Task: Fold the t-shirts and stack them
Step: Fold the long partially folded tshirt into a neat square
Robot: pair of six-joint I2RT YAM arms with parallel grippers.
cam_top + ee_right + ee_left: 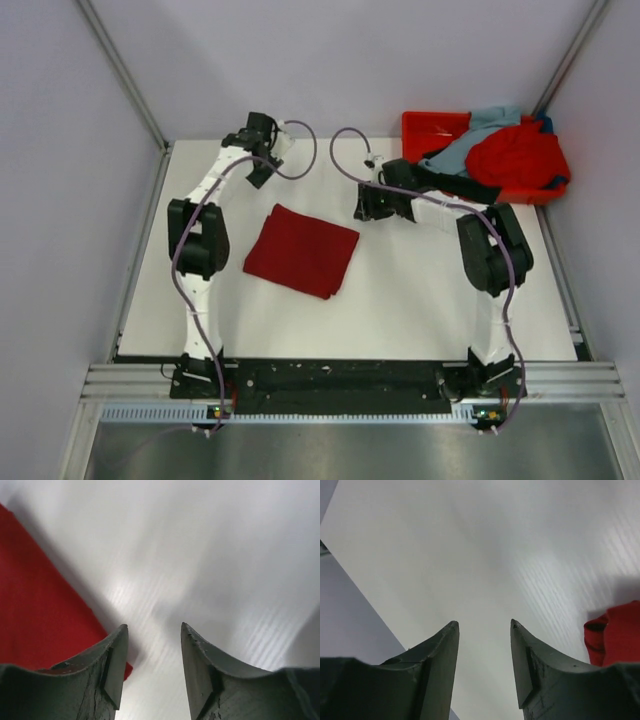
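A dark crimson t-shirt lies folded into a rectangle on the white table, mid-left. My left gripper hovers just beyond its far left corner, open and empty; in the left wrist view the shirt's edge shows at the right. My right gripper is open and empty beside the shirt's far right corner; in the right wrist view the crimson cloth lies at the left. The bright red shirt, the pale grey-blue shirt and the black shirt lie piled at the back right.
An orange-red plastic tray stands at the back right corner and holds the unfolded shirts, which spill over its front rim. Pale walls close in the table at the back and on both sides. Both arms' cables loop above the table's far half.
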